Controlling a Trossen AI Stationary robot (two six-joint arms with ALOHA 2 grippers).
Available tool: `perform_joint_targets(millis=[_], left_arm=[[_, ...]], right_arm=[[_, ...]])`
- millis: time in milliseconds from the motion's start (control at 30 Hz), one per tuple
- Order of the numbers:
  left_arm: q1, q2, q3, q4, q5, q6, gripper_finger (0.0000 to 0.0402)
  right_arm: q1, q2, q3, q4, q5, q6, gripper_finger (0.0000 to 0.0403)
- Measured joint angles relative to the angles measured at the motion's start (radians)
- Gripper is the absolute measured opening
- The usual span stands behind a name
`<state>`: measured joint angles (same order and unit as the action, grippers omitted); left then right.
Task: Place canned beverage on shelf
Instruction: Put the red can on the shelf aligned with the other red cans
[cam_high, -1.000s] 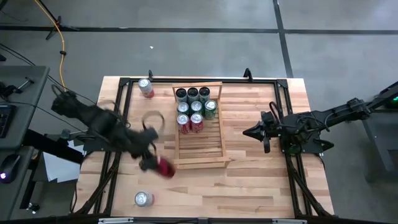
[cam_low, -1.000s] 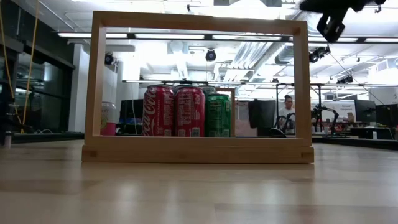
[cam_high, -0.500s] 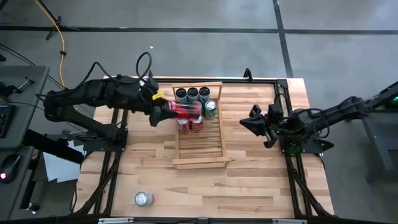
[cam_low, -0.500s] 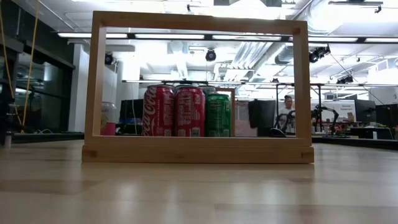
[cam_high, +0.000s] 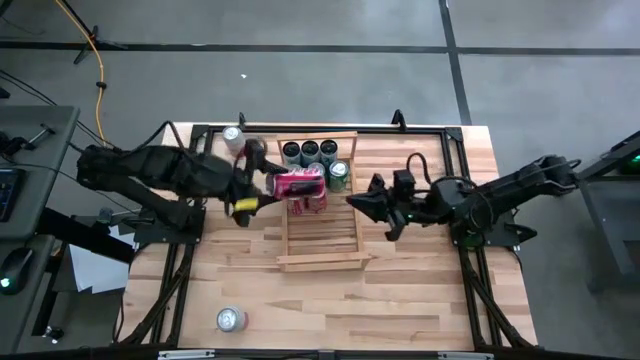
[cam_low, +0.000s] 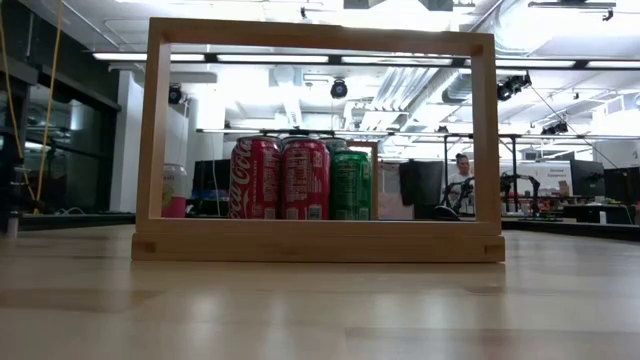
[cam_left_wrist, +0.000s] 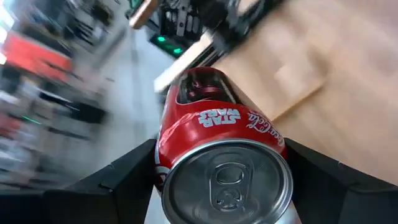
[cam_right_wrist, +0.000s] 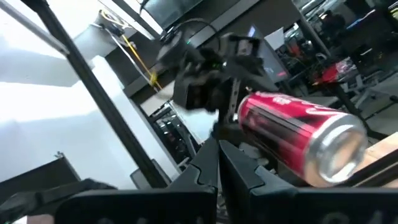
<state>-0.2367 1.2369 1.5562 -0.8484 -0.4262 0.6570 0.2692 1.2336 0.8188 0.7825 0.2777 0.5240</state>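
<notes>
The left gripper (cam_high: 268, 184) holds a red can (cam_high: 298, 183) on its side, up in the air over the shelf (cam_high: 320, 258), just above the middle of the high view. The can hides some of the cans under it, so the full count in the shelf is hard to tell. In the left wrist view the red can (cam_left_wrist: 221, 165) fills the frame, squeezed between two dark fingers (cam_left_wrist: 130, 174), and much of the room behind is a blur.

In the shelf, three dark cans (cam_high: 308, 151) stand in the back row, a green can (cam_high: 339, 175) stands just in front of them, and more red cans (cam_high: 308, 203) peek out below the held one. The front half of the shelf is bare slats. In the low view the shelf's end frame (cam_low: 320, 240) cuts across the cans.

The right gripper (cam_high: 356, 201) is closed with nothing in it, at the shelf's right edge. A silver can (cam_high: 232, 137) stands left of the shelf's top, and another silver can (cam_high: 231, 319) sits at the lower left of the table (cam_high: 420, 290).
</notes>
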Motion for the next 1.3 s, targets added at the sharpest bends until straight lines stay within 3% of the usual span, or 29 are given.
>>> perform_joint_targets(millis=[100,233,400,500,800,933,1067,1300], left_arm=[[-0.063,0.020,0.000,-0.002,-0.167,0.221,0.0282],[-0.133,0.058,0.000,-0.003,-0.373,0.450,0.0282],[-0.185,0.109,0.000,-0.008,-0.480,0.562,0.0282],[-0.207,0.129,0.000,-0.016,-0.495,0.581,0.0282],[-0.236,0.133,0.000,-0.019,-0.558,0.605,0.0282],[-0.236,0.133,0.000,-0.020,-0.560,0.604,0.0282],[-0.237,0.133,0.000,-0.015,-0.575,0.605,0.0282],[-0.237,0.133,0.000,-0.001,-0.606,0.602,0.0282]], right_arm=[[-0.024,0.028,0.070,-0.080,-0.001,0.029,0.0000],[-0.072,0.033,0.181,-0.327,-0.001,0.112,0.0001],[-0.145,0.033,0.320,-0.690,-0.019,0.213,0.0034],[-0.193,0.033,0.383,-0.820,-0.088,0.259,0.0085],[-0.333,0.032,0.496,-1.102,-0.297,0.412,0.0294],[-0.382,0.035,0.485,-1.106,-0.362,0.476,0.0336],[-0.398,0.069,0.475,-1.068,-0.387,0.526,0.0343],[-0.400,0.179,0.475,-0.759,-0.541,0.596,0.0344]])
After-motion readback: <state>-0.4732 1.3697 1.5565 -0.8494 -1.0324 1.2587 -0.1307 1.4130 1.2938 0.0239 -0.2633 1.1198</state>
